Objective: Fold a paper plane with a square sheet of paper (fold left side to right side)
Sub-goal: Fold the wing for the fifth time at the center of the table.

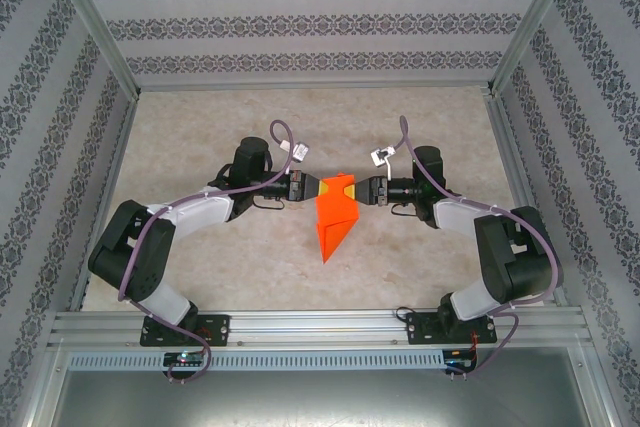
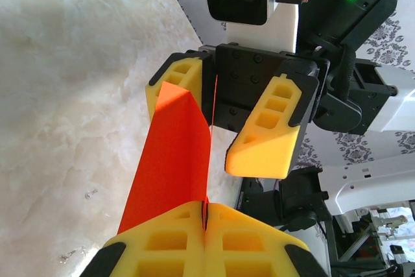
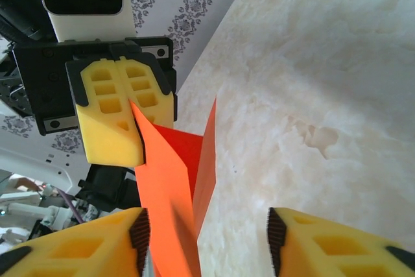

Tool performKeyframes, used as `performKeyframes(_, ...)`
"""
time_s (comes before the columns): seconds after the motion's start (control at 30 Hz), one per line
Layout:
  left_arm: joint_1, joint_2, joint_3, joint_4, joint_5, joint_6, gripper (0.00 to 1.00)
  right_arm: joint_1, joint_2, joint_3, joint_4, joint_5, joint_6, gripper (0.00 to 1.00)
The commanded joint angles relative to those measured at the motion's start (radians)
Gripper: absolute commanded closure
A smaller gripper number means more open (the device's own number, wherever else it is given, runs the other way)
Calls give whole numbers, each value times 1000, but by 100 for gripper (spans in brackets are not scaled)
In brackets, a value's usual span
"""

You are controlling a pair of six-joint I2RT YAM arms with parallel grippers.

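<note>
**Left clamped on paper, right straddling it, no pinch yet**

Arm bases [image 1: 175, 327] sit at the near desk [image 1: 300, 127] edge, elbows bowed outward so both wrists meet nose to nose at mid-desk.

Next in is the sheet of paper [image 1: 335, 217], already a creased orange wedge. Its point aims back toward the bases and its wide end is up between the wrists. Can't tell if the point touches the desk.

Left gripper [image 1: 312, 187]: jaws closed on the wedge's wide end, with the paper sandwiched in the seam between them. My read is that it's the anchor, holding the sheet on edge so the other side has access.

Right gripper [image 1: 362, 189]: jaws apart, straddling the same end from the right. The paper runs between the fingers, nearer one of them, with no pinch visible. The head-on alignment looks deliberate, since two grips in one line should keep the crease straight.

Risk: the paper is thin and splays open between the grips, so an off-centre clamp could skew the fold.

Beyond that are bare desk and patterned walls [image 1: 320, 17].
</note>
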Motion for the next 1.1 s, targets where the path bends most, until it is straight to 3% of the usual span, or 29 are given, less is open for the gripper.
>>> performKeyframes(0.0,4,5,1,60,32,10,100,5,-3,29,-14,-44,-51,56)
performKeyframes(0.3,4,42,19,14,28,34,100,-11,-31,29,-109,-10,-94,83)
performKeyframes(0.4,4,64,38,-53,-1,78,88,-12,-36,44,-215,36,-132,92)
performKeyframes(0.47,3,76,57,-123,-41,126,66,-11,-31,56,-293,77,-149,97)
performKeyframes(0.57,5,80,103,-289,-162,209,46,-11,-9,76,-409,146,-153,98)
performKeyframes(0.7,9,43,135,-407,-322,257,31,-10,41,82,-485,222,-117,94)
performKeyframes(0.87,-29,-56,144,-523,-483,326,30,-13,85,99,-531,305,-63,92)
performKeyframes(1.07,-272,-140,165,-703,-725,399,30,-13,85,122,-531,345,65,92)
